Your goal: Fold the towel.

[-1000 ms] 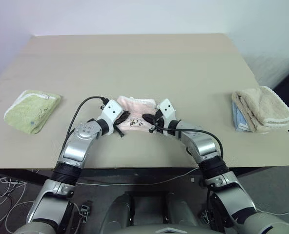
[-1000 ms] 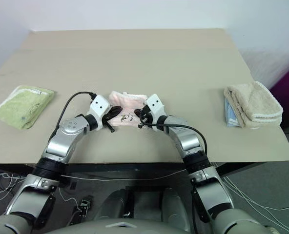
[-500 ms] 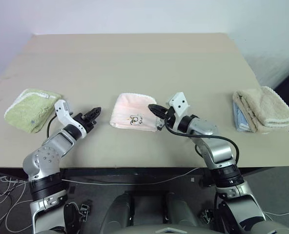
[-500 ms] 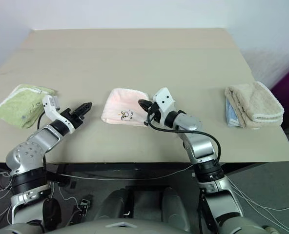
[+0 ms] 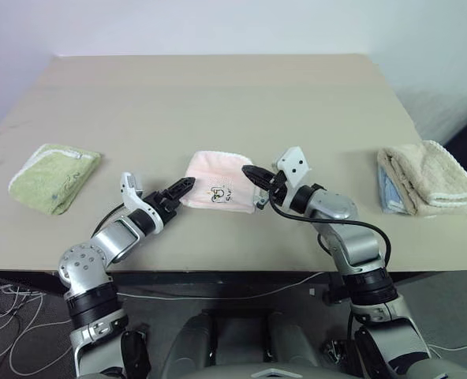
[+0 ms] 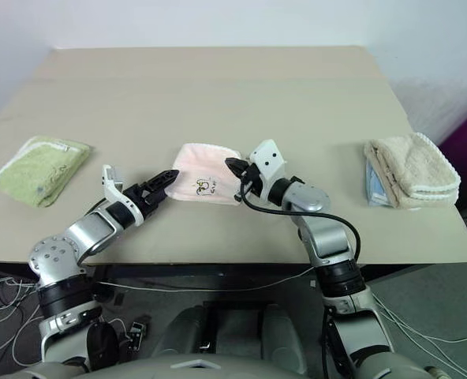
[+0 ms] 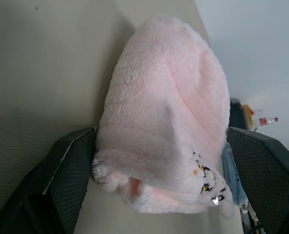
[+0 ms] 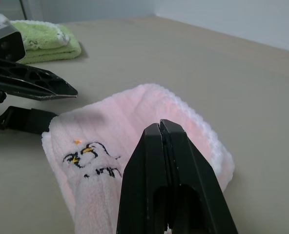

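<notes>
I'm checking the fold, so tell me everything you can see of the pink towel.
The pink towel is a soft, fuzzy cloth with faint ribs, white scalloped edging along its far side and a small dark cartoon print near the middle of its front edge. It lies folded into a compact, roughly square bundle, flat on the table near the front edge. The open left gripper straddles its left edge; the shut right gripper hovers at its right.

A blue folded cloth [image 5: 385,193] lies mostly hidden under the thick beige folded towel [image 5: 424,177]. The small dark cartoon print [image 5: 218,193] on the pale pink folded towel [image 5: 216,178] is too small to read.
</notes>
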Tool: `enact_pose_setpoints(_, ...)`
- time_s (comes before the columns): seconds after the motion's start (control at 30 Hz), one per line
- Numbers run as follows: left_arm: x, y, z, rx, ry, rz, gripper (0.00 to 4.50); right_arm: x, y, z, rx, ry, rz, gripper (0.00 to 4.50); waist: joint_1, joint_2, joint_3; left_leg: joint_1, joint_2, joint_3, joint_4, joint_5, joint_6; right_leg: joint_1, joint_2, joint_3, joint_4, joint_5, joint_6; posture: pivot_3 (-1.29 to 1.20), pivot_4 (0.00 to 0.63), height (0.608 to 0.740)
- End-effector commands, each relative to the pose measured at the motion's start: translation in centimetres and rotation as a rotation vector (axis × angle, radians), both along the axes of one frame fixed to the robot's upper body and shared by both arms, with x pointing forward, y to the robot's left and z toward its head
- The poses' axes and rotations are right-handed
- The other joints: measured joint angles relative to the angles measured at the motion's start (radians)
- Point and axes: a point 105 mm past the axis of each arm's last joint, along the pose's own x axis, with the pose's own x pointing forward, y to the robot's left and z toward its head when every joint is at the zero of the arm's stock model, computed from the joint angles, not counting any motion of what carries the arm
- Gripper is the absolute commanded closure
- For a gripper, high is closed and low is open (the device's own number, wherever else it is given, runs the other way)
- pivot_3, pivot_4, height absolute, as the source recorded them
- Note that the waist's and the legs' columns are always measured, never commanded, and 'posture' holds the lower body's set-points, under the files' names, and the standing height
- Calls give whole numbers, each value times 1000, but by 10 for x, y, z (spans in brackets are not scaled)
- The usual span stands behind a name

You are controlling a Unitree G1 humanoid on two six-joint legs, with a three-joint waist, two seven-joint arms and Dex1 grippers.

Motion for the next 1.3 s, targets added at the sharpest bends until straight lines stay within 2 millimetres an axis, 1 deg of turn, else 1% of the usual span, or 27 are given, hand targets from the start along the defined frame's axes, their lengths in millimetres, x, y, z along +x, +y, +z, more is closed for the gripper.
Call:
enact_pose_setpoints(0.03, -8, -30, -11, -13, 69, -121, 19, -3, -3, 18, 34, -61, -5, 4500, 2, 0, 0, 0, 0, 0, 0, 0, 0, 0, 0, 0, 0, 0, 0, 0, 150, 740)
enact_pose_setpoints(0.23, -14, -45, -11, -47, 96, -168, 19, -3, -5, 21, 38, -68, -17, 4500, 19, 0, 0, 0, -1, 0, 1, 0, 0, 1, 0, 0, 0, 0, 0, 0, 150, 740)
enact_pose_setpoints(0.33, -15, -47, -12, -59, 110, -164, 19, -3, -4, 21, 39, -69, -16, 4500, 20, 0, 0, 0, -1, 0, 1, 0, 0, 1, -1, 0, -1, 0, 0, 0, 150, 740)
enact_pose_setpoints(0.37, -14, -45, -13, -64, 119, -151, 195, -3, -3, 21, 39, -69, -15, 4500, 20, 0, 0, 0, -1, 0, 1, 0, 0, 1, -1, 0, -1, 0, 0, 0, 150, 740)
enact_pose_setpoints(0.43, -12, -42, -15, -70, 132, -126, 640, -3, -3, 21, 40, -68, -13, 4500, 19, 0, 0, 0, -1, 0, 1, 0, 0, 1, -1, 0, -1, 0, 0, 0, 150, 740)
enact_pose_setpoints(0.53, -10, -39, -14, -89, 130, -101, 1563, -3, -2, 21, 39, -68, -9, 4500, 19, 0, 0, 0, -1, 0, 1, 0, 0, 1, 0, 0, -1, 0, 0, 0, 150, 740)
enact_pose_setpoints(0.73, -7, -38, -9, -110, 115, -82, 3688, -2, -1, 24, 40, -76, -5, 4500, 18, 0, 0, 0, -1, 0, 1, 0, 0, 1, 0, 0, -1, 0, 0, 0, 150, 740)
enact_pose_setpoints(0.8, -7, -38, -8, -115, 112, -80, 4331, -2, 0, 25, 41, -78, -4, 4500, 19, 0, 0, 1, -1, 0, 1, 0, 0, 1, 0, 0, -1, 0, 0, 0, 150, 740)
enact_pose_setpoints(0.83, -6, -38, -7, -122, 108, -76, 4470, -2, 0, 25, 41, -81, -3, 4500, 19, 0, 0, 1, -1, 0, 1, 0, 0, 2, 0, 0, -1, 0, 0, 0, 150, 740)
enact_pose_setpoints(1.03, 0, -30, -1, -163, 81, -22, 4470, -2, -1, 28, 45, -92, -10, 4500, 18, 0, 0, 1, -1, 0, 1, 0, 0, 2, 0, 0, 0, 0, 0, 0, 150, 740)
enact_pose_setpoints(1.07, 11, -20, 10, -178, 36, 36, 4470, 2, -6, 34, 61, -115, -42, 4500, 18, 0, 0, 1, -1, 0, 1, 0, 0, 2, 0, 0, 0, 0, 0, 0, 150, 740)
enact_pose_setpoints(1.17, 37, 5, 36, -139, -84, 165, 4470, 18, -25, 53, 119, -179, -174, 4500, 17, -1, 1, 1, -1, 0, 1, 1, -2, 1, 1, 0, 0, 0, 0, 0, 150, 740)
enact_pose_setpoints(1.2, 45, 14, 45, -156, -118, 211, 4470, 22, -31, 58, 133, -193, -211, 4500, 17, -1, 1, 0, -1, 0, 1, 3, -6, 1, 1, -1, 0, 0, 0, 0, 150, 740)
enact_pose_setpoints(1.27, 56, 24, 58, -179, -168, 266, 4470, 28, -37, 62, 149, -207, -249, 4500, 17, -1, 1, 0, -1, 0, 0, 4, -6, 1, 1, -1, -1, 0, 0, 0, 150, 740)
enact_pose_setpoints(1.3, 64, 32, 70, -192, -211, 304, 4470, 30, -40, 64, 154, -213, -263, 4500, 17, -1, 1, 0, -1, 0, 0, 4, -6, 1, 1, 0, -1, 0, 0, 0, 150, 740)
